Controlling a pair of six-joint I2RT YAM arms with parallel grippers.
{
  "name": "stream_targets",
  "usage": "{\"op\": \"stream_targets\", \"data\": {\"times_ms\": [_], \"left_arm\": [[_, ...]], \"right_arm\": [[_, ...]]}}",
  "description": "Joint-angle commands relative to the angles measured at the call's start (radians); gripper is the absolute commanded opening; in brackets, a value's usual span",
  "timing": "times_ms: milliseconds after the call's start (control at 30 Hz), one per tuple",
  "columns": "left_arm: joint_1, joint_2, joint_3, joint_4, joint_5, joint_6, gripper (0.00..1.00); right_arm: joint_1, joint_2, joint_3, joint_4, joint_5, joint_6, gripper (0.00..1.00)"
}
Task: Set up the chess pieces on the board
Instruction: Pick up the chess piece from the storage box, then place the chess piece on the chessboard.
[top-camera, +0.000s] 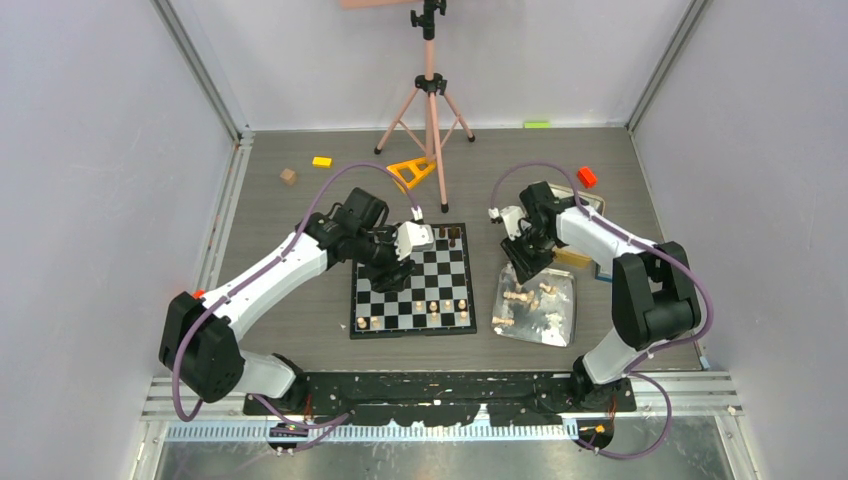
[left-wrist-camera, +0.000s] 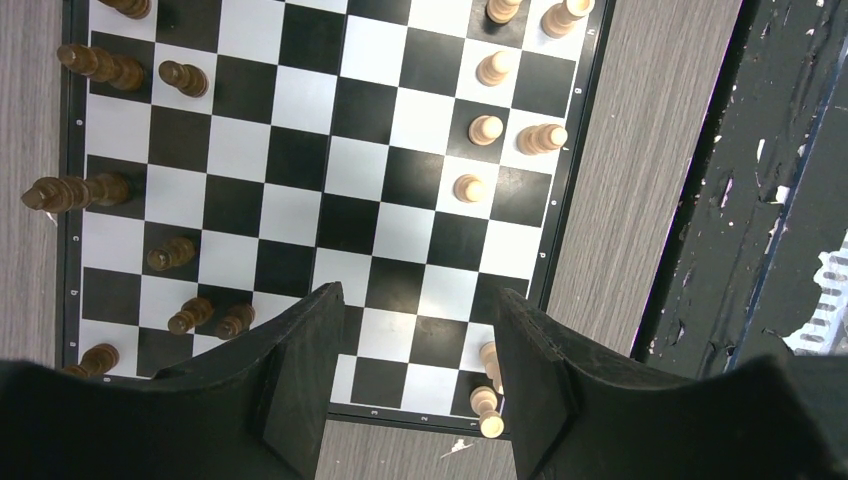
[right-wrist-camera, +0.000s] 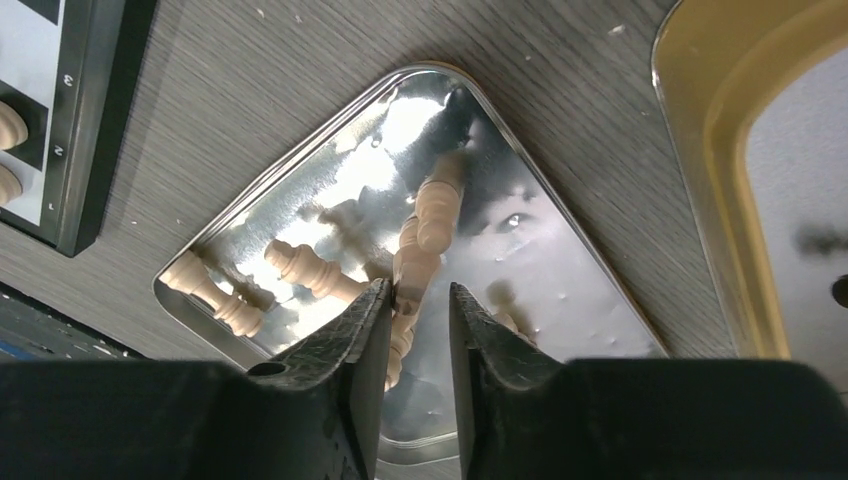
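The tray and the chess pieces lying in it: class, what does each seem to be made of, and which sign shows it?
Tray: probably polished metal, silver and glossy; it mirrors the pieces. Chess pieces: likely unpainted pale wood, matt, with turned rings.

The left arm (top-camera: 275, 268) stretched forward and rightward from its base, its wrist bent so that the left gripper (left-wrist-camera: 418, 300) pointed down at a slant, jaws standing well apart and holding nothing. The right arm (top-camera: 612, 245) rose from its base, folded at the elbow and reached leftward with its wrist tipped down. The right gripper (right-wrist-camera: 417, 292) hung low, only a narrow gap between its jaws.
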Motion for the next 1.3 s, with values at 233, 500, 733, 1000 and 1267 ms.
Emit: {"op": "stream_targets", "data": {"times_ms": [233, 500, 733, 1000, 1267], "left_arm": [[0.005, -0.001, 0.028, -0.002, 0.02, -0.01, 0.59], [0.005, -0.011, 0.026, -0.001, 0.011, -0.013, 0.59], [0.023, -0.021, 0.031, 0.01, -0.007, -0.042, 0.59], [0.18, 0.005, 0.054, 0.037, -0.002, -0.139, 0.59], [0.36, 0.08, 0.104, 0.016, -0.094, -0.241, 0.6]], "right_arm": [[0.013, -0.005, 0.041, 0.002, 0.009, 0.019, 0.13], [0.013, -0.065, 0.091, -0.1, 0.027, -0.009, 0.04], [0.053, -0.085, 0.182, -0.215, 0.026, -0.054, 0.03], [0.265, -0.085, 0.273, -0.281, -0.006, -0.096, 0.03], [0.48, 0.004, 0.406, -0.305, -0.016, -0.108, 0.04]]}}
